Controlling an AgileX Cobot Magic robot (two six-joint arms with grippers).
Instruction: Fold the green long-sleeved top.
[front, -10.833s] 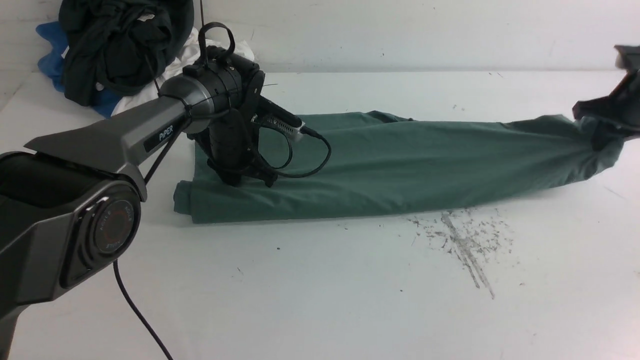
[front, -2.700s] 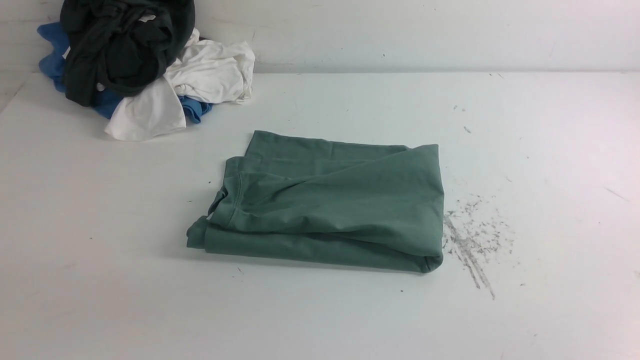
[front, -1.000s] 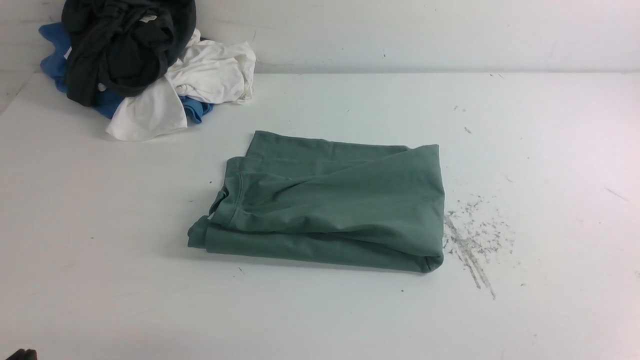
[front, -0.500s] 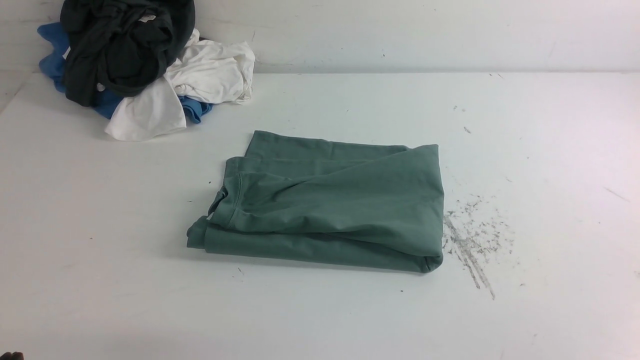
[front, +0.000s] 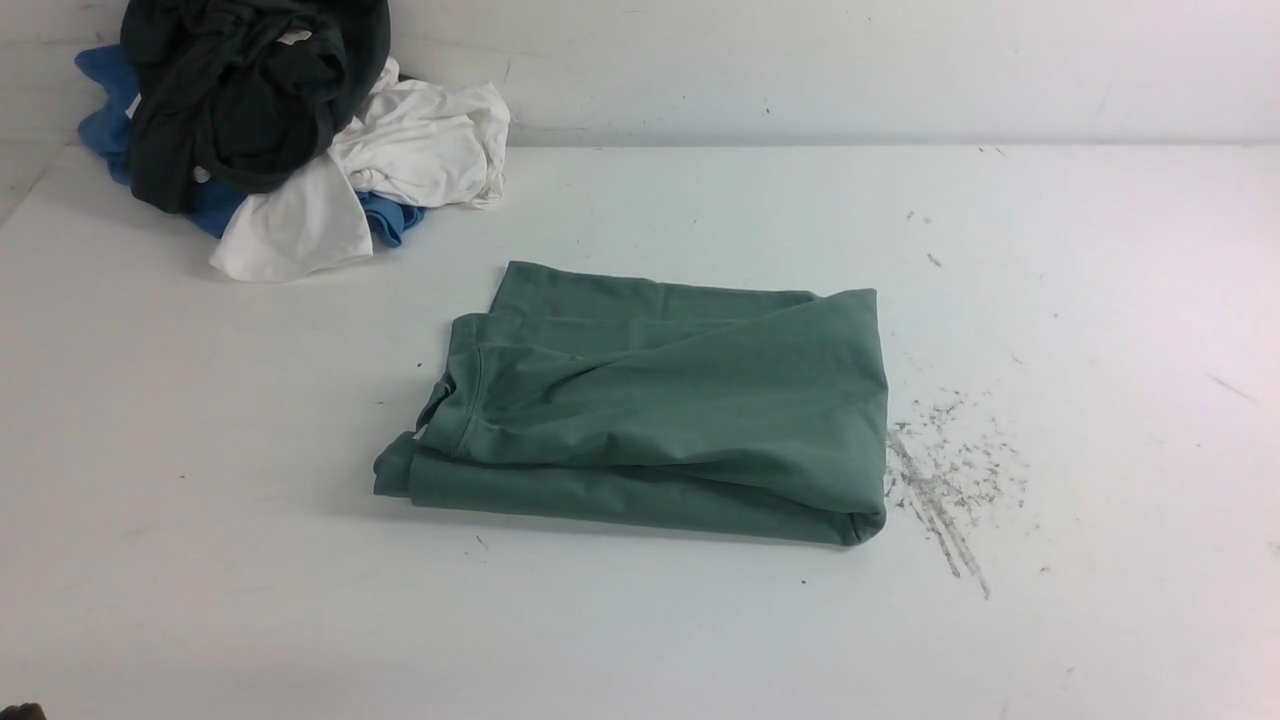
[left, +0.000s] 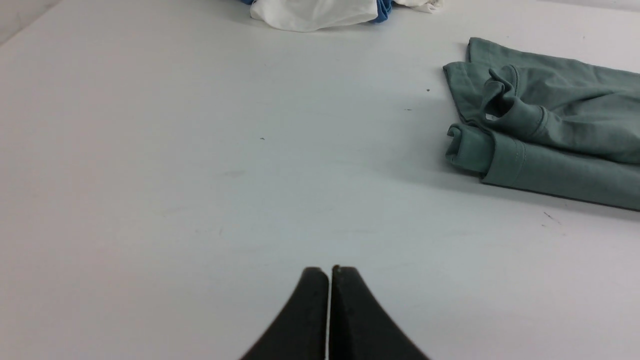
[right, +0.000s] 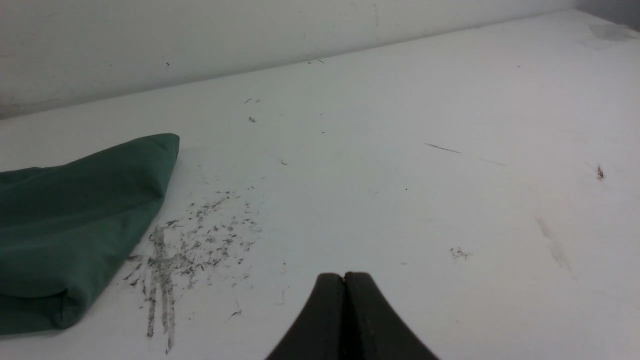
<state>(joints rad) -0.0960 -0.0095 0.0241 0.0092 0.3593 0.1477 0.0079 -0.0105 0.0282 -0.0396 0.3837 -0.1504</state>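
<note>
Left gripper (left: 329, 272) and right gripper (right: 344, 277) were both closed, holding nothing | green long-sleeved top (front: 660, 410) lay folded, just left of grey scuff marks (front: 940, 480) | judged soft, light, limp; best pinched at thick folded edge, since layers could slip.
</note>
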